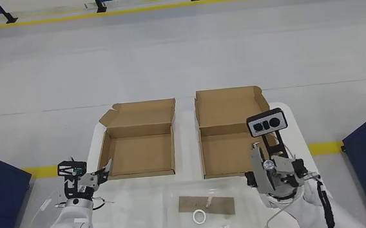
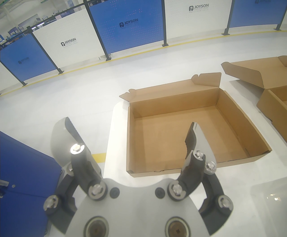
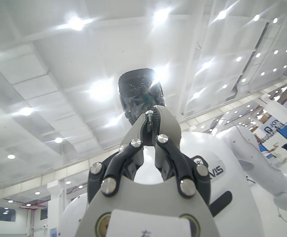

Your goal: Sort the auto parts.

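A small silvery metal part (image 1: 266, 123) is held up over the near right corner of the right cardboard box (image 1: 225, 111). My right gripper (image 1: 272, 143) is shut on this part from below. In the right wrist view the gripper (image 3: 150, 121) points up at the ceiling with the metal part (image 3: 140, 94) clamped at its tips. My left gripper (image 1: 103, 172) hovers open with nothing in it, just off the near left corner of the left cardboard box (image 1: 138, 114). The left wrist view has its fingers (image 2: 194, 134) spread before that bare box (image 2: 172, 98).
A clear plastic bin (image 1: 170, 199) at the table's near middle holds a brown cardboard piece (image 1: 206, 205) and a white ring (image 1: 199, 217). Both boxes have their lids folded back. The second box (image 2: 269, 101) lies to the right. Blue panels stand at both table sides.
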Tool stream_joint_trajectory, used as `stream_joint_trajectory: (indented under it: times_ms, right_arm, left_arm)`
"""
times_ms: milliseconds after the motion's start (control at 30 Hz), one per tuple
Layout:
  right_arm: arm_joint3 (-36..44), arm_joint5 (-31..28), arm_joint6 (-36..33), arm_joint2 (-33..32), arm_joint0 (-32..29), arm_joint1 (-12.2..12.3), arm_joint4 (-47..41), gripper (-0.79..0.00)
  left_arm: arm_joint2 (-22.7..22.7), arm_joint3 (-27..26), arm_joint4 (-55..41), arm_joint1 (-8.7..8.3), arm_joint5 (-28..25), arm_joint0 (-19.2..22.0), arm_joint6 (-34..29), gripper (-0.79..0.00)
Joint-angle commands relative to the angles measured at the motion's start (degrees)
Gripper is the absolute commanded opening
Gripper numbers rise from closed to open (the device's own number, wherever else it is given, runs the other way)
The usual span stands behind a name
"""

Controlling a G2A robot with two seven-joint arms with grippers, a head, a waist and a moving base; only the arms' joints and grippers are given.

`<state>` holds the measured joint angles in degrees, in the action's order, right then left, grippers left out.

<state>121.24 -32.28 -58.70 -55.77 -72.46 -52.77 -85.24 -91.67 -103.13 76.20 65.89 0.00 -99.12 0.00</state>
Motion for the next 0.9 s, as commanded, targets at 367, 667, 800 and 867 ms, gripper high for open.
stream_joint_trajectory:
  times_ms: [367, 667, 800, 867]
  right_arm:
    - [-0.8, 2.5, 3.1, -3.5, -1.4, -1.3, 12.4, -0.785]
    - [0.0, 3.5, 2.4, -3.8, -2.6, -2.6, 9.1, -0.785]
    - [-0.4, 4.1, 1.3, -4.1, -2.7, -3.1, 7.5, -0.785]
    - [-0.4, 4.1, 1.3, -4.1, -2.7, -3.1, 7.5, -0.785]
  left_arm:
    - [0.0, 0.0, 0.0, 0.0, 0.0, 0.0, 0.0, 0.0]
    - [0.0, 0.0, 0.0, 0.0, 0.0, 0.0, 0.0, 0.0]
    - [0.0, 0.0, 0.0, 0.0, 0.0, 0.0, 0.0, 0.0]
    - [0.0, 0.0, 0.0, 0.0, 0.0, 0.0, 0.0, 0.0]
